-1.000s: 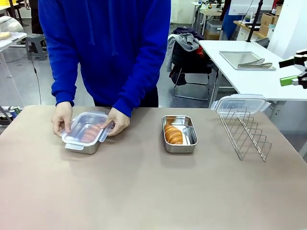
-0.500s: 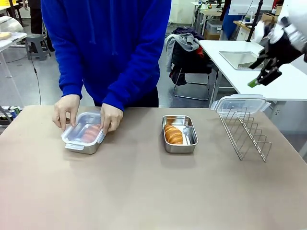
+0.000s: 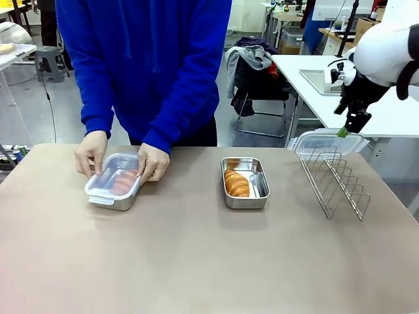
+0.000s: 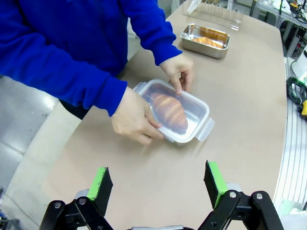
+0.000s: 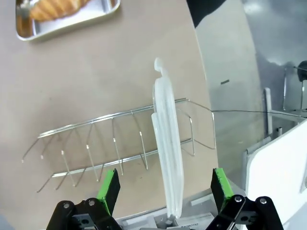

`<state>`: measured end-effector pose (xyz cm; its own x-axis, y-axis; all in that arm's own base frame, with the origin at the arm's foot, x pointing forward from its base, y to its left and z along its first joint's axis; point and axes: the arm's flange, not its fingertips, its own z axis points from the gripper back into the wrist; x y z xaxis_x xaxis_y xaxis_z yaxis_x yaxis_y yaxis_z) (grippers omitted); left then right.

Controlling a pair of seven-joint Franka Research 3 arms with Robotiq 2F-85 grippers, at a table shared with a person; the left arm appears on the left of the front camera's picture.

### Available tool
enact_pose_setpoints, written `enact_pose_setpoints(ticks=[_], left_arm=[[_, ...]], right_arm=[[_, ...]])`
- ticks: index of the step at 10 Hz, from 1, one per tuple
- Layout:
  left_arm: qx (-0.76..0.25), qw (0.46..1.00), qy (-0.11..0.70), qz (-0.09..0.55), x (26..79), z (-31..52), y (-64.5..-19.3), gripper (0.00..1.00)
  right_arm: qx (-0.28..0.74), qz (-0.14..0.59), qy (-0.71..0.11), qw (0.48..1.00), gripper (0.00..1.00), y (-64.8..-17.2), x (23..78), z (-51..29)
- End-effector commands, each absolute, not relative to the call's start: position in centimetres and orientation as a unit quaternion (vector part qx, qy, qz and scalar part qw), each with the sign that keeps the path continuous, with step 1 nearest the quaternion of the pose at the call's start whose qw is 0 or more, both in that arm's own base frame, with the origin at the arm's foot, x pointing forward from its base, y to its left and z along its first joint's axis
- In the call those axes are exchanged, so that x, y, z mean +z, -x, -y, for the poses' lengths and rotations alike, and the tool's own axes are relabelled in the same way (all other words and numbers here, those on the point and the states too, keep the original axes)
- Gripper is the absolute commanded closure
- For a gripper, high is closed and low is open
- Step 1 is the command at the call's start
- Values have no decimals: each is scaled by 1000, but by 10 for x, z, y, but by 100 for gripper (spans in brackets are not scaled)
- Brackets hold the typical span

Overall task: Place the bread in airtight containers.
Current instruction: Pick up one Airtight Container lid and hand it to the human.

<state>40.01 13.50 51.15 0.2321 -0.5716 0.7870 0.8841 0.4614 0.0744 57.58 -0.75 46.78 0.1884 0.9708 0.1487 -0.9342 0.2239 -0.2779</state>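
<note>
- While the person's hands [image 3: 91, 152] press a lid onto the left container [image 3: 113, 188] at centre left of the front view, its croissant [image 4: 169, 109] already inside, the other container [image 3: 245, 182] sits open at centre with its croissant [image 3: 236, 184].
- Its spare lid [image 5: 168, 146] stands on edge in the rack [image 3: 334, 180], long axis running up the right wrist frame, directly between the right gripper's [image 5: 163, 186] spread fingers; that arm is nearer.
- At the lower edge of its wrist view, the left gripper [image 4: 158, 179] hangs wide apart, empty.

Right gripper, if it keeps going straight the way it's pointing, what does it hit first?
Probably the clear lid standing on edge in the wire rack; it sits between the open right gripper fingers, though depth is unclear.
</note>
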Motion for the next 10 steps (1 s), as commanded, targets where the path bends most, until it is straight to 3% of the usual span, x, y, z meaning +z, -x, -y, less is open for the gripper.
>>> enact_pose_setpoints(ticks=[1,4,5,6,7,8,9,10], left_arm=[[-482,755,201,397,512,-134,-399,0],[-482,755,201,397,512,-134,-399,0],[-482,755,201,397,512,-134,-399,0],[-482,755,201,397,512,-134,-399,0],[-482,755,201,397,512,-134,-399,0],[-482,755,201,397,512,-134,-399,0],[-482,755,201,397,512,-134,-399,0],[-482,755,201,397,512,-134,-399,0]], right_arm=[[636,121,72,758,0,-593,463,3],[667,103,100,731,0,-610,436,4],[676,106,96,723,60,-607,433,3],[677,109,94,722,60,-605,433,3],[679,112,96,719,100,-605,433,2],[680,111,96,718,66,-605,431,2],[679,110,101,718,100,-604,431,3],[679,110,102,719,100,-602,432,3]])
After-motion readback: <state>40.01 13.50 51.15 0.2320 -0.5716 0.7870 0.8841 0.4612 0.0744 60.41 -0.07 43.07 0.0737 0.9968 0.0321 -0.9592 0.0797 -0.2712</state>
